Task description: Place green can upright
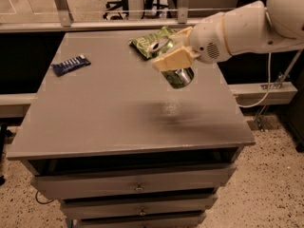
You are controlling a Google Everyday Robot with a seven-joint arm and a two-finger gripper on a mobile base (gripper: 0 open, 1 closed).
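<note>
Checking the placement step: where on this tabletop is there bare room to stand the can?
The gripper, shut on the green can, hangs over the right-centre of the tabletop. Free: the whole front strip, and the middle between the blue packet at back left and the can. Crowded: back right, where the snack bag lies just behind the gripper.

Cream claw (pixel 173 66) above the grey table (pixel 118 122) grips the green can (pixel 180 78) — green bag (pixel 151 43), blue striped packet (pixel 70 64).

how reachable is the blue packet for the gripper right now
Probably not yet: the gripper is shut on the green can above the table, though nothing stands between it and the blue packet.
</note>
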